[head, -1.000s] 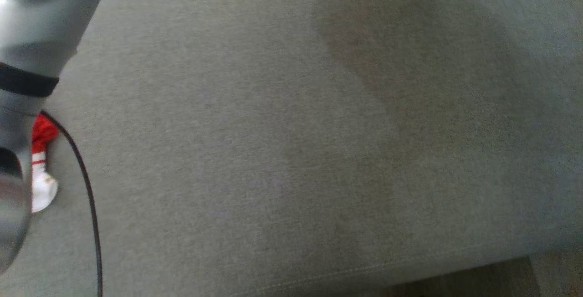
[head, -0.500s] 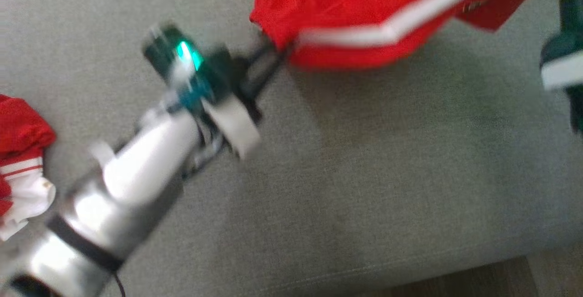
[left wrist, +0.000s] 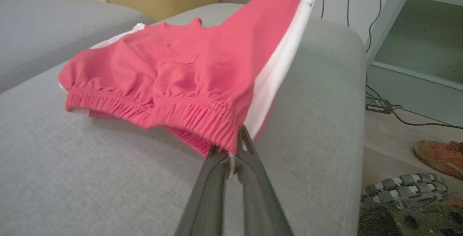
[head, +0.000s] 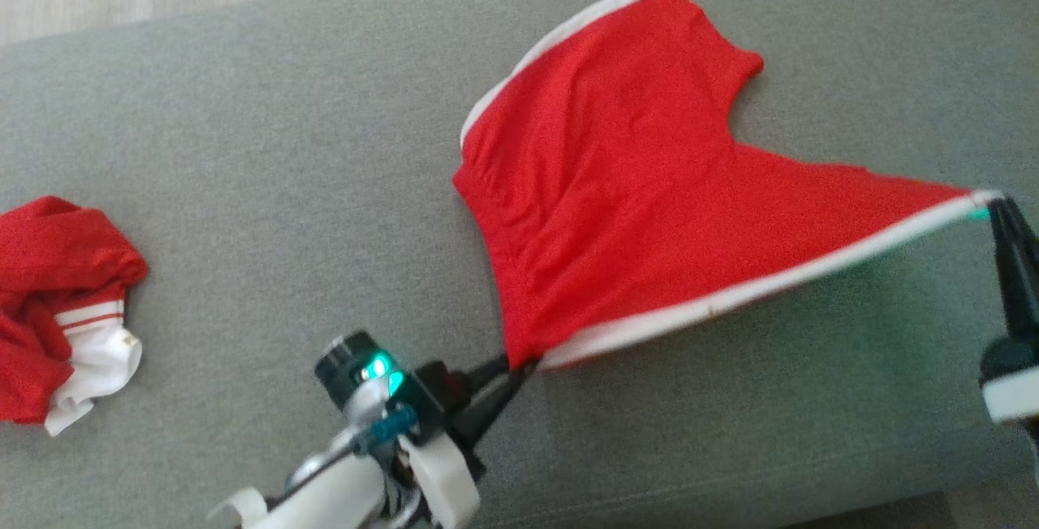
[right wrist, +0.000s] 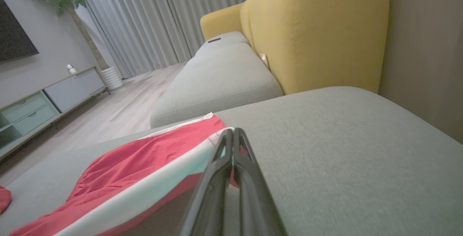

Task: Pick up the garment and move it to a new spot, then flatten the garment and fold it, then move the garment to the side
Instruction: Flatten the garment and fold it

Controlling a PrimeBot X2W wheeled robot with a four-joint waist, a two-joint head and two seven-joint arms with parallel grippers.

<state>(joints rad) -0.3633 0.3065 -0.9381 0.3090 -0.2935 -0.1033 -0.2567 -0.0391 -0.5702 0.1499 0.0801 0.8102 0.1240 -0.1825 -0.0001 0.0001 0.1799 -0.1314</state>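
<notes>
Two clamps on shorts [head: 633, 188], my left gripper [head: 522, 365] closed at waistband [left wrist: 188, 114], right gripper [head: 993, 206] closed at hem [head: 962, 200], head view adds crumpled garment [head: 57, 302].

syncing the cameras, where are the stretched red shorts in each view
head view: red shorts right of centre, over the grey cushion.
left wrist view: shorts upper middle.
right wrist view: shorts lower left.
shared landmark: their white side stripe.
</notes>
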